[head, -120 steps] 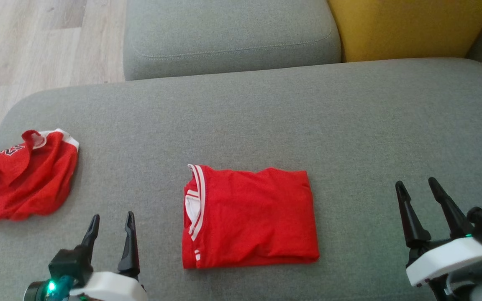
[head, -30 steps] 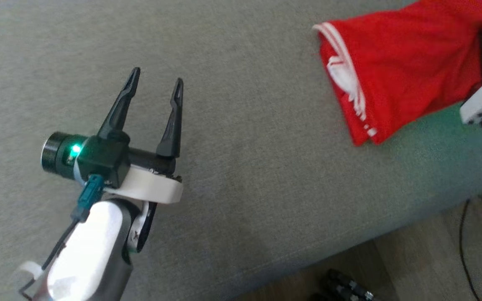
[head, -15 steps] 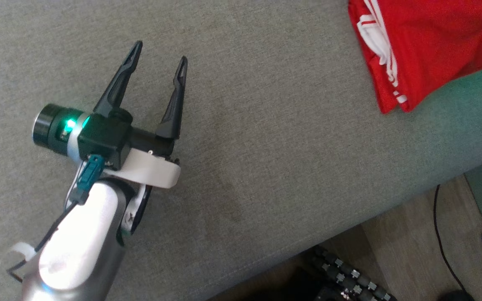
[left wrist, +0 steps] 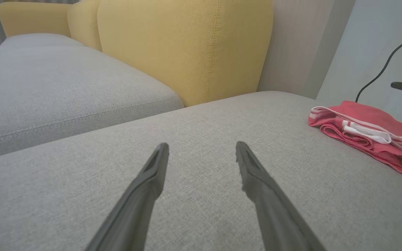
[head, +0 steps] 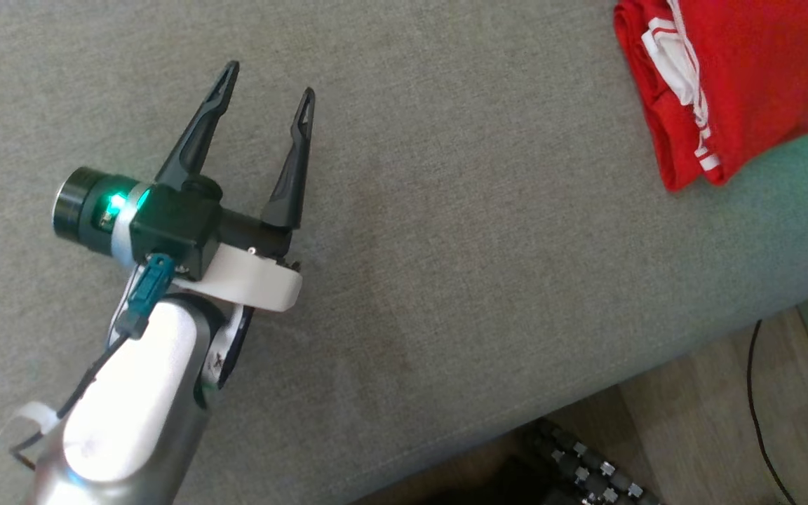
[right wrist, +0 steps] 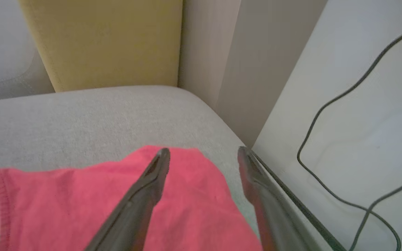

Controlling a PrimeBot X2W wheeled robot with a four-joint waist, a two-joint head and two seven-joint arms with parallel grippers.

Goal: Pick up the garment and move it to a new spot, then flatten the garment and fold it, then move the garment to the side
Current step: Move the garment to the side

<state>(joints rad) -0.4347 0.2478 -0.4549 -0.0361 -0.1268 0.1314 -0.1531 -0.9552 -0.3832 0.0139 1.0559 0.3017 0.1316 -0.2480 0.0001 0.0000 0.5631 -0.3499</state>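
Observation:
The garment [head: 748, 77] is red with white trim and lies folded on the grey sofa seat [head: 446, 245], at the top right of the head view. It lies near the seat's right end in the left wrist view [left wrist: 365, 129]. My left gripper [head: 268, 81] hovers open over bare cushion, well left of the garment, with nothing between its fingers [left wrist: 201, 145]. My right gripper [right wrist: 203, 150] is open just above the garment's far corner [right wrist: 82, 209], with its left finger over the cloth and its right finger past the edge. The rest of the garment is cut off by the frame edge.
A yellow back cushion [left wrist: 187, 48] and a second grey seat [left wrist: 47, 80] stand behind. A pale wall with a black cable [right wrist: 326, 111] is close beside the sofa's right end. The seat's front edge drops to wooden floor [head: 712, 435], where my base's dark rollers [head: 586, 470] show.
The head camera has swung, so the garment sits further up and right in view. It hung lifted at its right side a second ago; now it lies flat, and my right gripper has opened.

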